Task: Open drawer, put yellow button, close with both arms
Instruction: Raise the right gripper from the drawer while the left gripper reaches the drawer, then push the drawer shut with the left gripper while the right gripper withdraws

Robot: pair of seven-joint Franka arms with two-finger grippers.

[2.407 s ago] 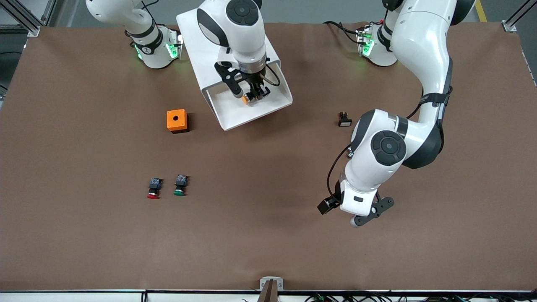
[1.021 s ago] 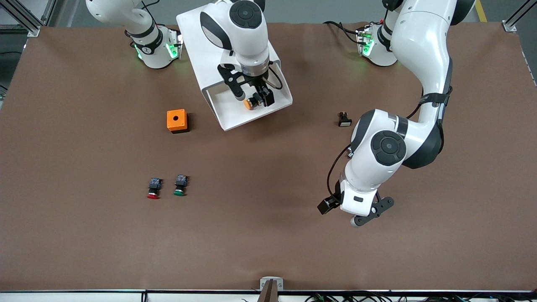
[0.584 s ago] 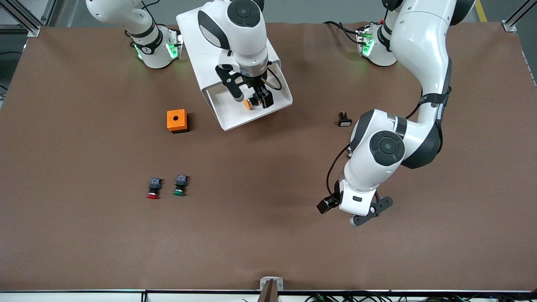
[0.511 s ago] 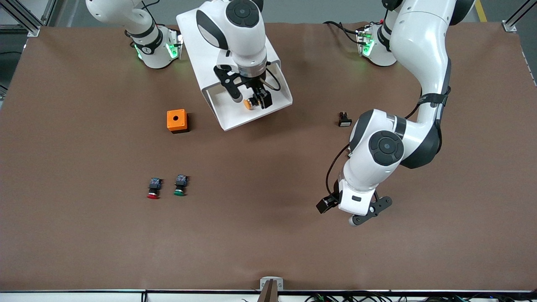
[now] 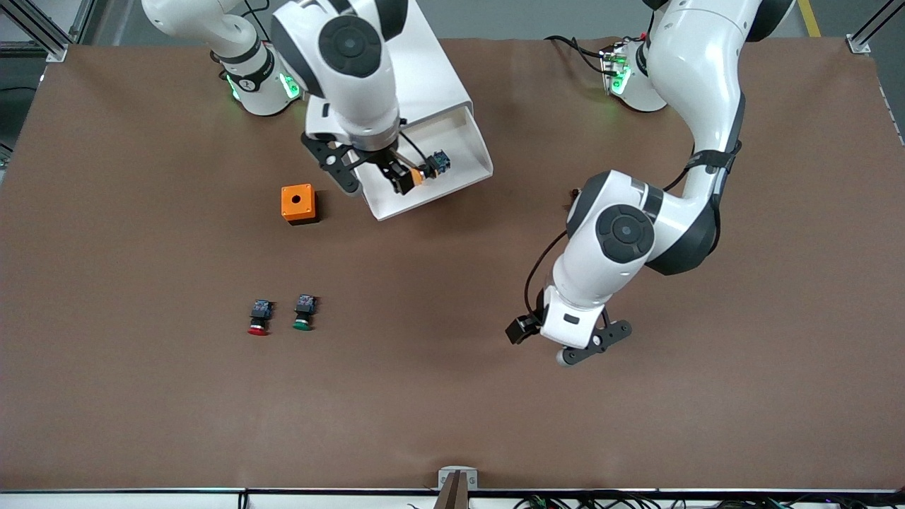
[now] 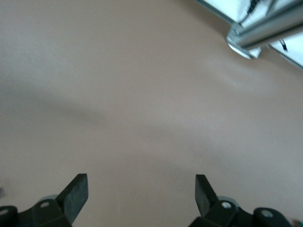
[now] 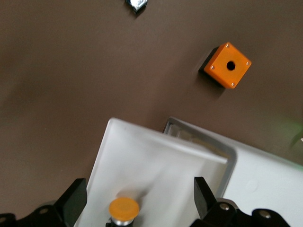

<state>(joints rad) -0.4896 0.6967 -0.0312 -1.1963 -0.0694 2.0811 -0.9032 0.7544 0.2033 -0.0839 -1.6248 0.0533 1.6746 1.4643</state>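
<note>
Yellow button point(image 5: 433, 166) lies in the open drawer point(image 5: 463, 145).
Right tool point(image 5: 373, 180) spread above it; left tool point(image 6: 141, 198) spread over bare table point(image 5: 452, 396).

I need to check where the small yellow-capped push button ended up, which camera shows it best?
The right wrist view: the yellow-capped push button lies in the open white plastic drawer, unobstructed. The front view shows only part of it, the cap partly hidden by the right gripper. The left wrist view shows only bare table and the metal frame at its edge.

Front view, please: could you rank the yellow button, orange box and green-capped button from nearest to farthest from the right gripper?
From the right gripper:
1. yellow button, in the open drawer.
2. orange box, beside the drawer, toward the right arm's end.
3. green-capped button, much nearer the camera.
</note>
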